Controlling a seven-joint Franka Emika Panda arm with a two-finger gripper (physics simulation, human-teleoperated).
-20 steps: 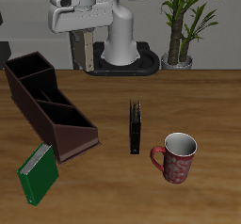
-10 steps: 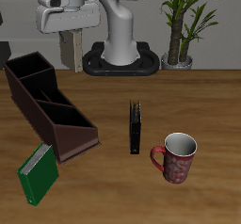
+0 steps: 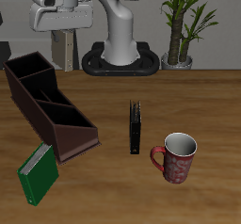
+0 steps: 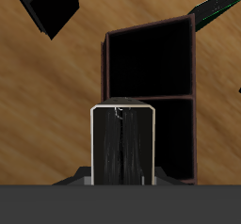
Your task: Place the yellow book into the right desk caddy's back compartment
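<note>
Arm has swung over in the last second. The gripper point(image 3: 64, 34) now sits around 11 o'clock from table centre, with the yellow book point(image 3: 64, 55) hanging straight down under it. The move has slowed over the last half second. That puts the book above the far end of the desk caddy point(image 3: 52, 107), close to the back compartment point(image 3: 26, 71) but well clear of the rim; my read is carry nearly done, lowering next.

Fingers are clamped on the book's top edge and closed as far as its thickness allows. The wrist view shows the book point(image 4: 122, 145) edge-on over dark caddy sections point(image 4: 151, 63); can't tell if it's centred over the end one.

Green book point(image 3: 38, 174), black book point(image 3: 136, 127) and mug point(image 3: 177, 157) untouched.
</note>
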